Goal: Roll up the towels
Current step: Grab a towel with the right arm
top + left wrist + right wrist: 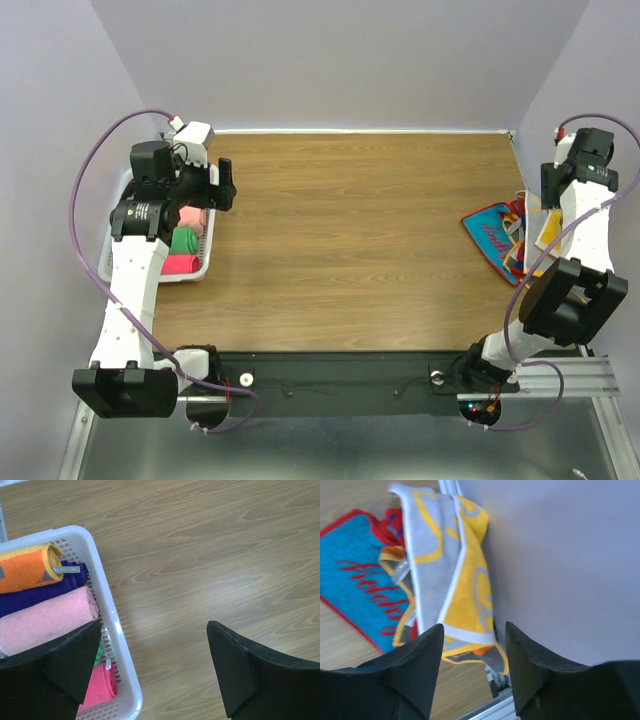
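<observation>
Left wrist view: my left jaws stand wide apart over the edge of the basket [120, 640] of rolled towels [45, 620]; right wrist view: my right jaws, apart, face the yellow towel [470, 590].

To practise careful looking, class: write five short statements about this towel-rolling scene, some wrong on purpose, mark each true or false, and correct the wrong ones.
1. The white basket holds the pink towel, rolled up. True.
2. The left gripper is clamped on the pink towel. False: its jaws stand open and empty, above the basket's edge.
3. A blue towel with a red border lies unrolled on the table. True.
4. The unrolled towels sit at the middle of the table. False: they lie at its right edge, by the wall.
5. In the basket, the orange roll lies next to the purple roll. True.
</observation>
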`<state>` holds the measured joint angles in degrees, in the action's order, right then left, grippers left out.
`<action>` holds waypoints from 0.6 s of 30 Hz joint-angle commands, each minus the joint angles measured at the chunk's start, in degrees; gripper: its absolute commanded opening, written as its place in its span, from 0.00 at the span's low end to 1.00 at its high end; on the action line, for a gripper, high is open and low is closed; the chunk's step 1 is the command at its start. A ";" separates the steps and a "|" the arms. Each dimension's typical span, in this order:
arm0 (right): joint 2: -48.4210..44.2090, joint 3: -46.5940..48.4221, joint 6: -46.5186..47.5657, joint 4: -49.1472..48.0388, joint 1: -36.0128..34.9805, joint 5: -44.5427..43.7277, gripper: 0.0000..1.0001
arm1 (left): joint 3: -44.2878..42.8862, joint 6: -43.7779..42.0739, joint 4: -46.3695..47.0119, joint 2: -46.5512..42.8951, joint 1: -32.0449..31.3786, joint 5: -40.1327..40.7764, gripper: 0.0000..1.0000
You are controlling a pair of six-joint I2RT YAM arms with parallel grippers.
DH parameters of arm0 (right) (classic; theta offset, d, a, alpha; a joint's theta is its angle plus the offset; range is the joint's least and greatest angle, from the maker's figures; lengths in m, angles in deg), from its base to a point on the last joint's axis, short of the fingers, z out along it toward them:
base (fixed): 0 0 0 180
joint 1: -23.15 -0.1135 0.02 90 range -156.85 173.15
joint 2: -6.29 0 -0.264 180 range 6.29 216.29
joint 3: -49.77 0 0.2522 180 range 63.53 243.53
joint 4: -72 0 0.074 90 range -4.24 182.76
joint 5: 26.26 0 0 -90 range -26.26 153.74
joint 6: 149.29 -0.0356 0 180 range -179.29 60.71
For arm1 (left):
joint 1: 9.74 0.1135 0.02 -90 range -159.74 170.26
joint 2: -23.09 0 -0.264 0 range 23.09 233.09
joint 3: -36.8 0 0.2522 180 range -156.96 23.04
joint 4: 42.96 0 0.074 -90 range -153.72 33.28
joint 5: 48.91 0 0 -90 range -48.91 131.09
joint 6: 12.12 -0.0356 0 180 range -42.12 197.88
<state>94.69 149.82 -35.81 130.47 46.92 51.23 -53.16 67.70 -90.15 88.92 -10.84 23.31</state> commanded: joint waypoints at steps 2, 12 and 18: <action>4.23 1.88 4.81 -3.49 4.09 -0.67 0.55 | -2.11 0.33 1.26 -0.87 -0.04 -1.47 0.99; 3.54 -6.12 3.41 -2.61 4.18 5.83 0.54 | -2.11 0.86 1.61 0.18 -0.04 -1.82 0.99; 1.42 -13.24 4.29 -2.61 4.18 8.73 0.54 | -1.75 1.65 1.88 0.89 -0.13 -3.13 0.99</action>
<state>98.78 137.47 -32.38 128.96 51.18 57.76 -53.29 68.23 -89.99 89.64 -10.84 21.97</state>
